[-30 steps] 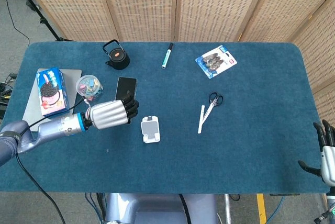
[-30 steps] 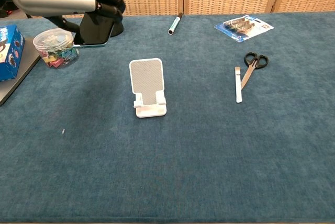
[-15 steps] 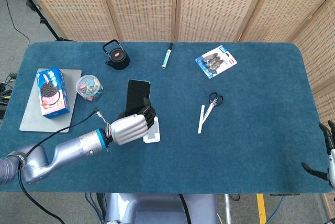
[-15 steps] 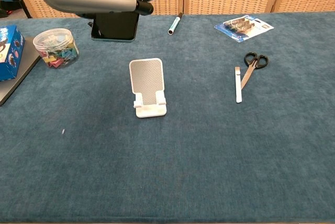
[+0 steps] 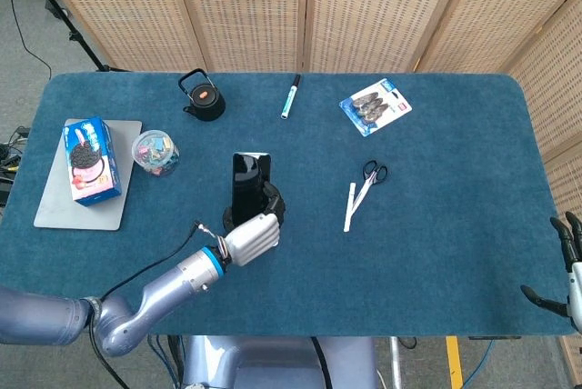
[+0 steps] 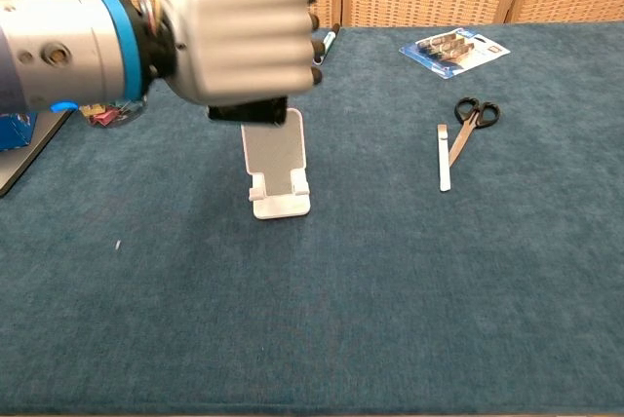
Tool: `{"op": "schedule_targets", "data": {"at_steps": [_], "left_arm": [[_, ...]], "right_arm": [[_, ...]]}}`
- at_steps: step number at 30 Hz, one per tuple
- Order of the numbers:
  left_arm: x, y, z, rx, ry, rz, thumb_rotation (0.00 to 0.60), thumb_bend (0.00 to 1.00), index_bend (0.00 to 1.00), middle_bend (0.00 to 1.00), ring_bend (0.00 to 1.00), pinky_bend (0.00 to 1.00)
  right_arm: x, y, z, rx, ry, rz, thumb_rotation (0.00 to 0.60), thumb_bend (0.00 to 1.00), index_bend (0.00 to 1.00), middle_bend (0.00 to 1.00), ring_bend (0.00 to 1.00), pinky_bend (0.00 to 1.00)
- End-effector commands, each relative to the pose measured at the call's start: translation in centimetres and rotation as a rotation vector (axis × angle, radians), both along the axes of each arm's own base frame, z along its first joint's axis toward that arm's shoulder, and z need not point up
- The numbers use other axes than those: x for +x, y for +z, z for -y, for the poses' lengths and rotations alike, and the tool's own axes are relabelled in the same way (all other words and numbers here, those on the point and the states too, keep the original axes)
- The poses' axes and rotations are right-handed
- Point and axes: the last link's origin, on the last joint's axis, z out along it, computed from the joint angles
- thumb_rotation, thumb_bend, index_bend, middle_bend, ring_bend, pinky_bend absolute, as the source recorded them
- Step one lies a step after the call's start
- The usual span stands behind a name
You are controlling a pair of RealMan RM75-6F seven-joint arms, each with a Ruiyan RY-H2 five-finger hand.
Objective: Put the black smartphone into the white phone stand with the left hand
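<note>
Black smartphone (image 5: 249, 177), gripped in left hand (image 5: 254, 234), now seemingly above white phone stand (image 6: 276, 166).

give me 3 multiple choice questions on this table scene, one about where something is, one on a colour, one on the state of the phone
1. Where does the marker pen lie?
A. between the kettle and the blister pack
B. on the grey mat
C. beside the scissors

2. What colour are the handles of the scissors?
A. red
B. black
C. yellow

3. What is the state of the black smartphone?
A. lying flat on the cloth
B. seated in the stand
C. held by the left hand over the white phone stand

Answers:
1. A: in the head view the pen lies at the far edge between the black kettle and the blister pack.
2. B: both loops look black.
3. C: the left hand grips the phone, whose lower edge in the chest view hangs over the backrest of the white phone stand, not on its ledge.
</note>
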Motion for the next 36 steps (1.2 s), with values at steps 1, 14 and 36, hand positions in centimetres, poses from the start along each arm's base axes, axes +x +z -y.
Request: {"op": "schedule_targets", "data": {"at_steps": [1,14,36], "left_arm": [[0.1,-0.7,0.1,-0.005,-0.001,0.005,0.600,0.16,0.69,0.57,0.38,0.34],[-0.1,-2.3,-0.1,0.001,0.000,0.004,0.600,0.17,0.69,0.57,0.38,0.34],[-0.9,-5.2,1.5,0.173,-0.070,-0.038,0.600,0.17,0.69,0.57,0.38,0.34]], "right_arm": [[0.0,0.0,0.0,0.000,-0.002,-0.002,0.600,0.00,0.00,0.00,0.00,0.00],[0.0,-0.2,0.1,0.008,-0.005,-0.003,0.600,0.00,0.00,0.00,0.00,0.00],[0.1,-0.1,0.0,0.013,0.003,0.013,0.600,0.00,0.00,0.00,0.00,0.00]]}}
